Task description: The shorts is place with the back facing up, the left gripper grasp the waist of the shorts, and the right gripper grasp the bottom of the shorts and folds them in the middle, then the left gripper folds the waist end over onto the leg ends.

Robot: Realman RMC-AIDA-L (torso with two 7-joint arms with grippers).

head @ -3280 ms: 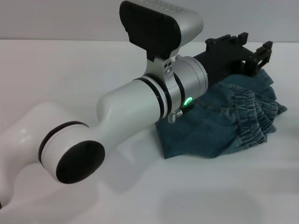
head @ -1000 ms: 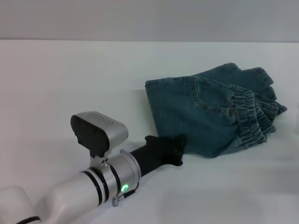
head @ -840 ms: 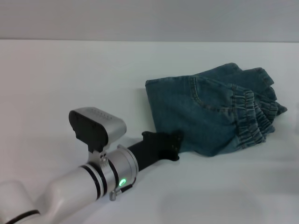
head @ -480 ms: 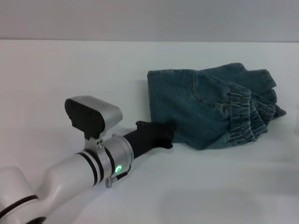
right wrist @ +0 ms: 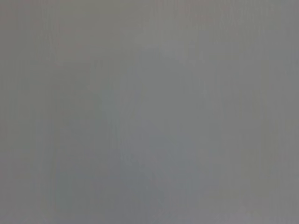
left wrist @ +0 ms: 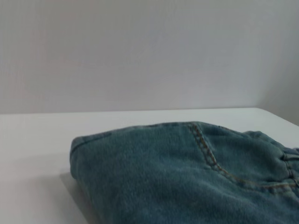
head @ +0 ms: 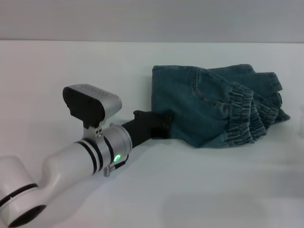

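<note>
In the head view the shorts are seen folded toward the desk's right edge, the left gripper touching their near-left corner, its grip impossible to tell; the left wrist view shows only folded denim, so both folds are judged done.

No text, label, brand, number or sign could be read in any view. The shorts showed only plain denim and stitching, and the arm's casing bore no legible marking.
</note>
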